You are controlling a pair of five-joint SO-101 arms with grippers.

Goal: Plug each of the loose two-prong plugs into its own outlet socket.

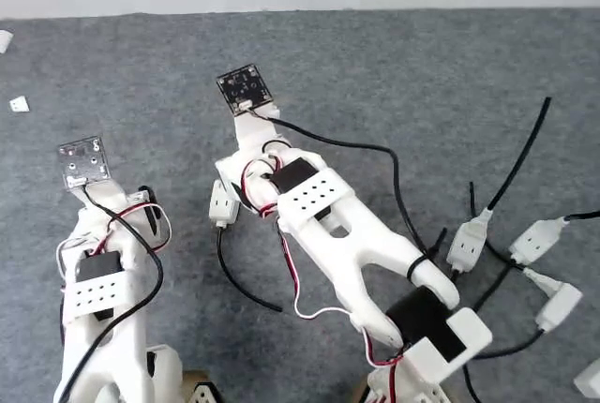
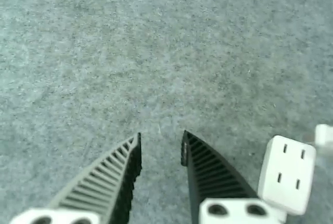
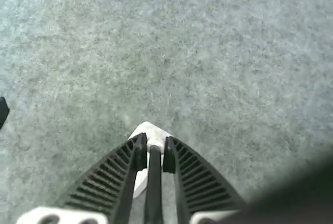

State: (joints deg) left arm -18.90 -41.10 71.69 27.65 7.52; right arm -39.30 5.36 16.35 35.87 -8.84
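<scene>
- My right claw [image 3: 154, 142] grips a white plug [image 3: 150, 132], black cord [image 3: 153, 193] between the fingers [image 3: 114, 177].
- My left claw [image 2: 161, 139] hangs released above the carpet [image 2: 156, 52], a white socket [image 2: 286, 179] just beside it.

A white plug [image 3: 150, 133] on a black cord [image 3: 153, 182] was held pinched in the right gripper [image 3: 152, 153]. A white socket block [image 2: 286, 174], two pairs of slots in its face, was laid on the grey mat [image 2: 156, 52]. Further white plugs and sockets [image 1: 536, 239] were clustered well apart.
</scene>
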